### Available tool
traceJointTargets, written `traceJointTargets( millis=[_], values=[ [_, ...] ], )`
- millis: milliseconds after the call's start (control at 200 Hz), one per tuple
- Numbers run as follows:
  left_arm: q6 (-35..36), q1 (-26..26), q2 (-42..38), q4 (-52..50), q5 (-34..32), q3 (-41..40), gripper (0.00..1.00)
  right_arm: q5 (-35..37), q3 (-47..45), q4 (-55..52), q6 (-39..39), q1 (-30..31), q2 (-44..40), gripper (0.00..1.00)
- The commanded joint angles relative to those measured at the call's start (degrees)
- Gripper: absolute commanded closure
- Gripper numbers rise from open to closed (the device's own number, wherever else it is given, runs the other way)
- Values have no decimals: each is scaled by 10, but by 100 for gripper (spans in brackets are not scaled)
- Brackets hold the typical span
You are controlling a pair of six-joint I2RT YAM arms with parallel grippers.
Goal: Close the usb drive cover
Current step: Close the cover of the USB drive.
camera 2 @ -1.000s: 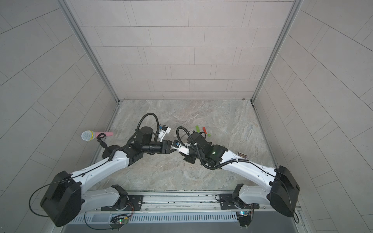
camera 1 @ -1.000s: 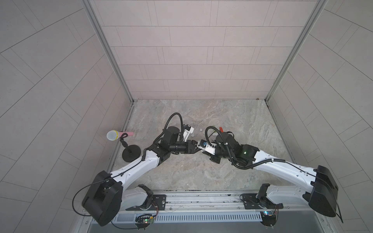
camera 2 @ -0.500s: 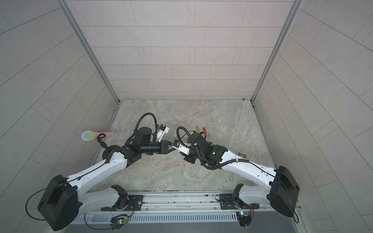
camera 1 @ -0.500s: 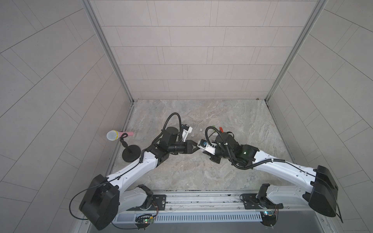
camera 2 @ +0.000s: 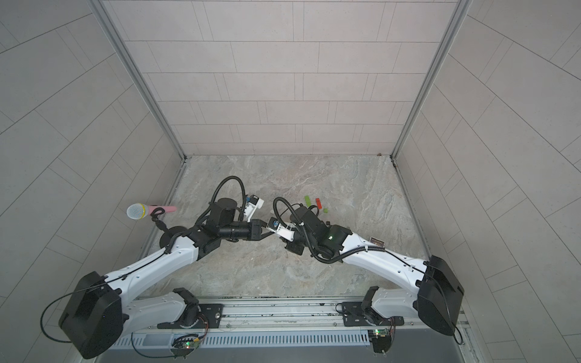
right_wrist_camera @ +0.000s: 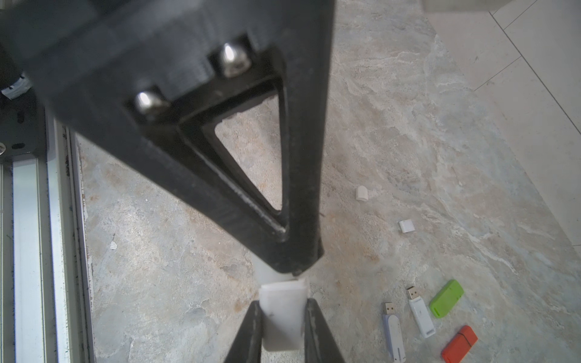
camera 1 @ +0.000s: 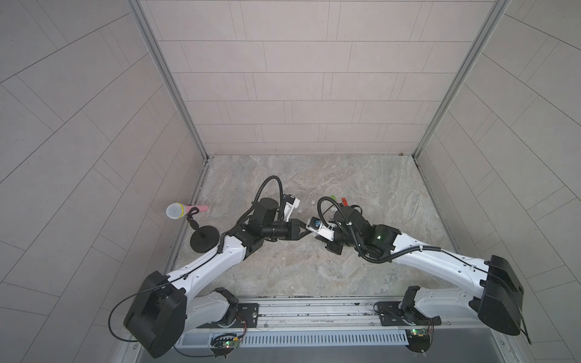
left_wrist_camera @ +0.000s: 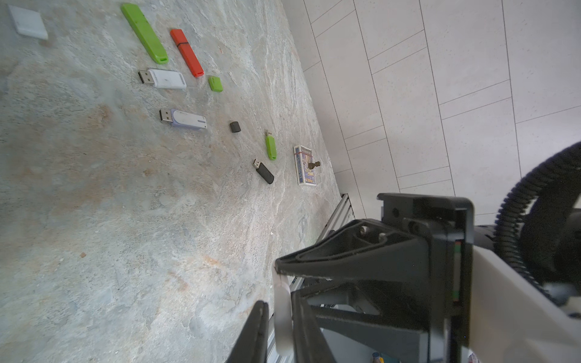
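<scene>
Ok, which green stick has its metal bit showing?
The small green stick, lying beside the black stick. The long green stick shows no plug.

I am seeing the tabletop (camera 1: 361, 182) looking like matt, veined stone, slightly rough. The walls (camera 1: 298, 94) are showing smooth, matt tiles. The left hand (left_wrist_camera: 278, 301) and the right hand (right_wrist_camera: 283, 303) are showing as matt black plastic, finely ridged, with shiny metal screws (right_wrist_camera: 232, 61) on the left one. The white usb drive (right_wrist_camera: 283, 323) is looking like cloudy, satin plastic. The green drive (left_wrist_camera: 144, 33) and the orange drive (left_wrist_camera: 187, 52) are showing smooth plastic with a faint sheen. The bare plug (left_wrist_camera: 144, 76) is gleaming like metal, and the rail (right_wrist_camera: 28, 251) is looking like brushed aluminium.
</scene>
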Motion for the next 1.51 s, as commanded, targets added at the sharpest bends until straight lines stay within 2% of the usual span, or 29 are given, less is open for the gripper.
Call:
traceJointTargets(
  millis=[0,155,565,906,1151,1501],
  values=[
    [2,3,7,-10,10,15,71,3,15,6,6,1,-2,88],
    [5,3,-1,-21,-5,15,62,13,11,3,10,1,-2,88],
    [4,3,-3,-15,-8,14,62,11,13,3,14,2,5,88],
    [-19,3,12,29,8,8,77,-3,15,3,11,2,3,88],
    [-16,3,19,9,2,9,100,-2,22,5,7,1,3,88],
    [-19,0,52,11,43,16,100,0,65,8,-1,6,22,89]
  ],
)
